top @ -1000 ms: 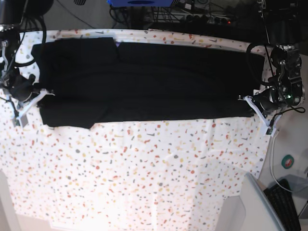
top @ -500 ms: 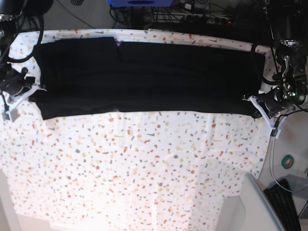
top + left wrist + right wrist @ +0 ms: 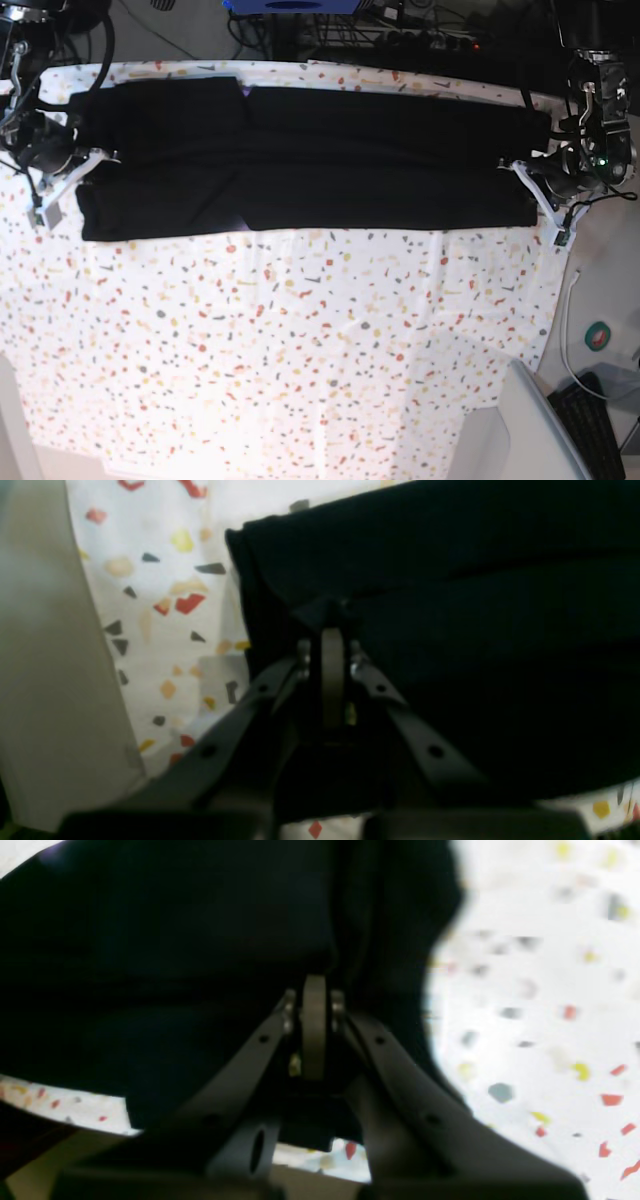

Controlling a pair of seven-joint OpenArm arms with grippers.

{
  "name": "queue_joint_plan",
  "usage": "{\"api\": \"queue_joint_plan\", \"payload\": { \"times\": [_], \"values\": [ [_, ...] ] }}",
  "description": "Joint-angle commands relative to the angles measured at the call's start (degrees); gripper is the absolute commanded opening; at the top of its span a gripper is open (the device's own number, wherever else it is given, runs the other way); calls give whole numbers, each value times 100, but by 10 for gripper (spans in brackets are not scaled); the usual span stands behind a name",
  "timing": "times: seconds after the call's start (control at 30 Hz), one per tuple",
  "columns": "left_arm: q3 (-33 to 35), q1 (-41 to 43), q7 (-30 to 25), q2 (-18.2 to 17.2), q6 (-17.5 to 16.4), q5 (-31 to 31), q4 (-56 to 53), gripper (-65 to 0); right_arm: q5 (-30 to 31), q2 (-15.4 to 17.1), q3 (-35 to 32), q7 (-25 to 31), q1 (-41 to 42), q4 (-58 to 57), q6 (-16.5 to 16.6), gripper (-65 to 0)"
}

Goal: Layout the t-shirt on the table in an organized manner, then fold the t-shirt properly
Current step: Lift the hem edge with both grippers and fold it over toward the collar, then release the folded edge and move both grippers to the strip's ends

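The black t-shirt [image 3: 310,160] lies as a long folded band across the far part of the speckled table [image 3: 300,350]. No print shows. My left gripper [image 3: 532,192] is at the band's right end in the base view. In the left wrist view it [image 3: 332,630] is shut on a pinch of the black cloth [image 3: 450,580] near its corner. My right gripper [image 3: 78,182] is at the band's left end. In the right wrist view it [image 3: 314,985] is shut on the black cloth [image 3: 175,940] near its edge.
Cables and dark equipment [image 3: 400,35] lie beyond the table's far edge. A keyboard [image 3: 592,425], a teal disc [image 3: 598,336] and a grey-white panel [image 3: 525,430] lie off the table's right near corner. The table's edge runs close to both grippers.
Both grippers have moved toward the far edge with the cloth's ends in them. The shirt's near edge has been drawn back and the band is narrower.
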Motion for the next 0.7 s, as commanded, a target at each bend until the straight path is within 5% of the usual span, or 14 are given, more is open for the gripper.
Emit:
{"api": "queue_joint_plan", "payload": {
  "times": [0.0, 0.47, 0.67],
  "values": [
    [-34, -73, -84, -117, 98, -11, 75, -650, 24, 119, 38, 57, 33, 143, 20, -650],
    [18, -73, -84, -108, 133, 16, 66, -650, 15, -74, 47, 48, -240, 222, 11, -650],
    [-17, -91, -84, 120, 107, 1044, 75, -650, 15, -74, 47, 65, -214, 20, 11, -650]
  ]
}}
